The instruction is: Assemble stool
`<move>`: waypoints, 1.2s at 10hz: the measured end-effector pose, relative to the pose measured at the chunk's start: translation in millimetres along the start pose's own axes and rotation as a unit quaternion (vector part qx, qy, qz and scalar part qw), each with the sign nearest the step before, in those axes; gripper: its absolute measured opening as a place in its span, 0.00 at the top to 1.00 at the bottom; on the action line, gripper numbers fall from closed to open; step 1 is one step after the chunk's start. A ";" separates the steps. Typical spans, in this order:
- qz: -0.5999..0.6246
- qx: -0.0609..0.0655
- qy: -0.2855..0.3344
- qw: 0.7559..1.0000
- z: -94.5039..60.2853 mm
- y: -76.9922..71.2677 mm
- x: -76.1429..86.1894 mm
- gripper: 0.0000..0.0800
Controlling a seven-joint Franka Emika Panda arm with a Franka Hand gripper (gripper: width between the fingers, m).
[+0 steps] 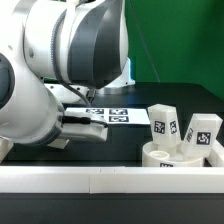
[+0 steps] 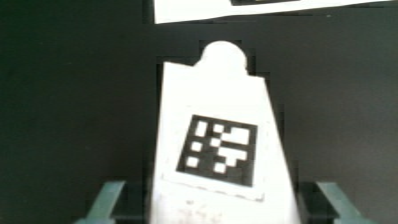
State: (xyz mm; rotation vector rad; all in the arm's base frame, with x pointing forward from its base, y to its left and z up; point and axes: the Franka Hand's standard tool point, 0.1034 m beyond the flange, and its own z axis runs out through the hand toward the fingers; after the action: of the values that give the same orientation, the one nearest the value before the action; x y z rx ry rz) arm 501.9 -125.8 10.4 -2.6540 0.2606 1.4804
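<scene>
Hand (image 2: 222,203) pinched on third leg (image 2: 217,130), lying tag-up on table (image 2: 71,120) nr marker board (image 2: 267,8). I reckon base-end grip frees peg for seat (image 1: 155,153), where two other legs (image 1: 163,122) stand.

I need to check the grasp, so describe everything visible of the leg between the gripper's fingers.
The leg is a white, plastic-looking block, tapering toward a rounded peg at its far end. A square black-and-white tag sits on its upward face. It lies flat on the dark table, lengthwise between the fingers, peg pointing toward the marker board. The gripper is shut on its wider near end, one finger at each side. Nothing else touches it.
</scene>
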 end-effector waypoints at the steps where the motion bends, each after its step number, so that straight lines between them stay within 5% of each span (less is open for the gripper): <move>1: -0.004 0.000 0.000 1.000 0.0 0.0 0.0 0.59; 3: -0.009 -0.001 0.005 1.000 -7.4 -5.3 -3.8 0.59; 7: -0.029 -0.009 0.027 0.999 -51.5 -42.1 -39.1 0.59; 11: -0.016 -0.009 0.059 0.998 -55.1 -43.1 -29.4 0.59; 12: 0.010 -0.005 0.078 0.997 -53.6 -53.7 -30.1 0.59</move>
State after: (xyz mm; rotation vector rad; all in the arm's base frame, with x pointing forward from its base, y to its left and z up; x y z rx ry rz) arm 541.5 -78.6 64.0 -2.7865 0.2926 1.2822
